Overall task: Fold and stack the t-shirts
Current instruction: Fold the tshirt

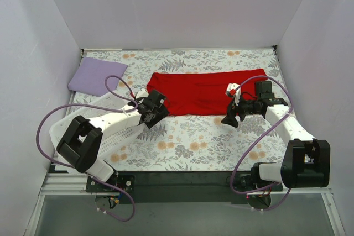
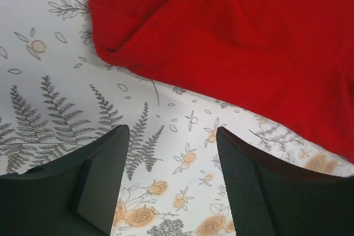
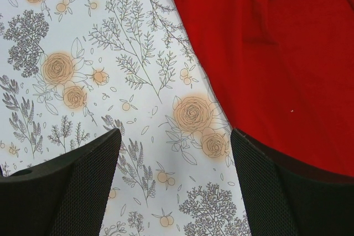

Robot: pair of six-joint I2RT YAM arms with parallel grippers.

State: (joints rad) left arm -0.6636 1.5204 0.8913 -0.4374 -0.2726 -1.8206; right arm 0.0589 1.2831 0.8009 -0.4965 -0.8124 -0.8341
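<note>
A red t-shirt (image 1: 204, 91) lies folded into a long band across the middle of the floral tablecloth. A folded lilac t-shirt (image 1: 96, 75) lies at the far left corner. My left gripper (image 1: 156, 115) is open and empty, just off the red shirt's near left corner; the shirt's edge shows in the left wrist view (image 2: 232, 37) ahead of the jaws. My right gripper (image 1: 231, 119) is open and empty, just in front of the shirt's near right edge, which shows in the right wrist view (image 3: 276, 53).
A white plastic basket (image 1: 110, 125) lies at the left under my left arm. White walls enclose the table on three sides. Purple cables loop over both arms.
</note>
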